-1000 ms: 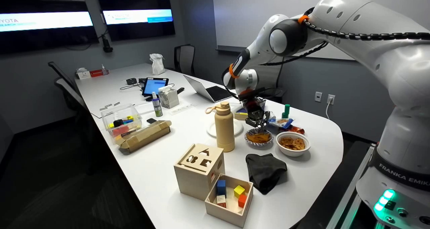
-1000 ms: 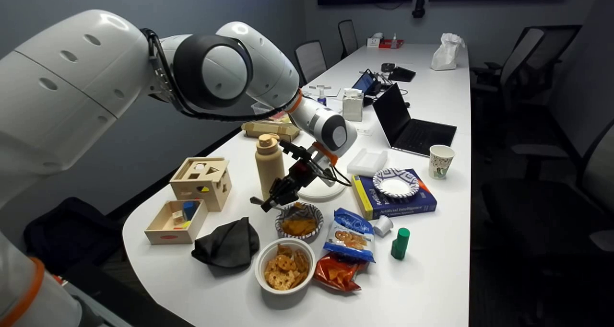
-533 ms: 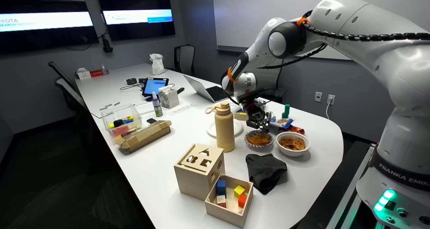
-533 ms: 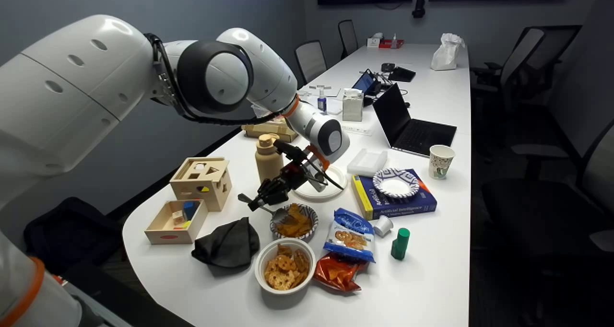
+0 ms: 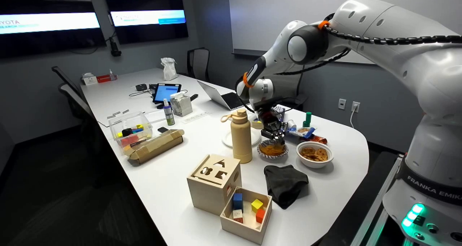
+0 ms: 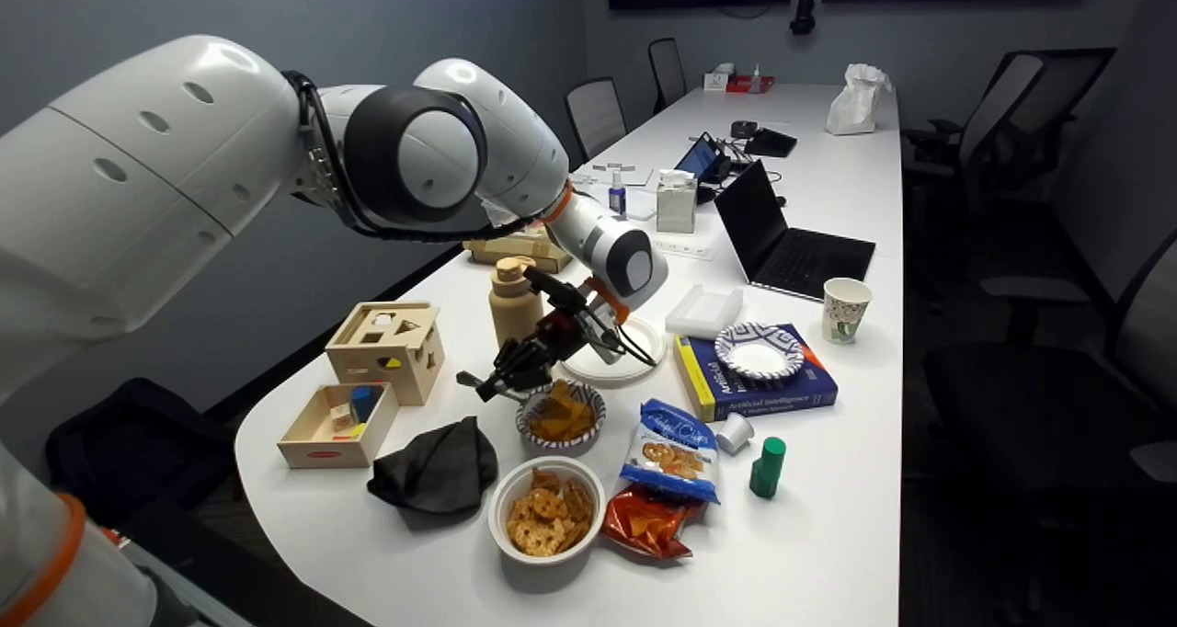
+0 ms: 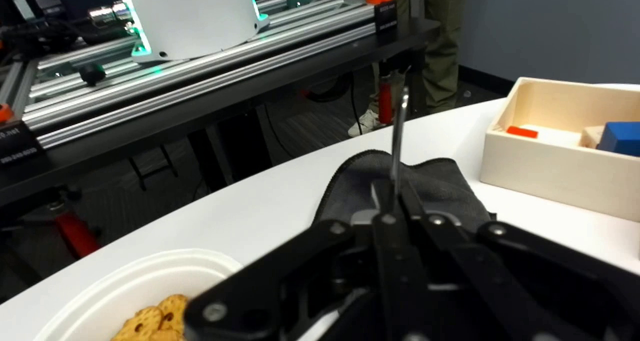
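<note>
1. My fingers (image 7: 411,201) are clenched on a slim metal utensil (image 7: 397,136); one end juts past my fingertips, the other I cannot make out.
2. I judge it light, stiff and smooth, likely to swivel; a square pinch across mid-shaft should suit it.
3. Near my fingertips and lower: a patterned bowl (image 6: 596,414), probably light and easily nudged, holding orange chips (image 6: 563,417) that look brittle.
4. Beyond my fingertips: a soft black cloth (image 6: 437,469).
5. To one side of them, a white bowl (image 6: 497,517); farther, on the opposite side, a wooden box (image 7: 560,173).
</note>
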### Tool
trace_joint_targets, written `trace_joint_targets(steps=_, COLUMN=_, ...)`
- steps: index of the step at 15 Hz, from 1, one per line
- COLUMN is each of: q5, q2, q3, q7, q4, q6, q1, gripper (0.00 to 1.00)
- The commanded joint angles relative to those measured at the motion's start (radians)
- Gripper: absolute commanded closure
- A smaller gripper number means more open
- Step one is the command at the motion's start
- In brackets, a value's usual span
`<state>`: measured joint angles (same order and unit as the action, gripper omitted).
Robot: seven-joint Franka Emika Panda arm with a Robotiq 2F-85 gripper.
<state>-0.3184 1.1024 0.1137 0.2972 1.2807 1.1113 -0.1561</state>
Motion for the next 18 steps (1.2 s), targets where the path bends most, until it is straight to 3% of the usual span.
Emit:
trace_joint_targets(steps=1, q5=-0.046, q2=-0.002, q3=0.003, q7=-0.005, q4=-0.017, q6=0.060, q1=-0.020, gripper=0.99)
trace_joint_targets(steps=6, q5=-0.063, q2=-0.010, q3=0.039, q7=0.111, q4=0.003, q6=0.078, q1=-0.020, gripper=0.99)
trace_joint_targets(steps=10, q5=-0.046, q2=-0.005, q3=0.056, q7=0.170, q4=-0.002, q6=0.021, q1=-0.017, gripper=0.99)
trace_joint_targets(steps=13, q5=-0.045, q2=0.022, q3=0.023, q7=0.084, q4=-0.032, q6=-0.012, q1=-0.032, gripper=0.99)
trace_joint_targets(steps=18, q5=-0.084, q2=0.012, q3=-0.017, q7=-0.063, q4=-0.023, q6=0.051, q1=-0.059, gripper=0.99)
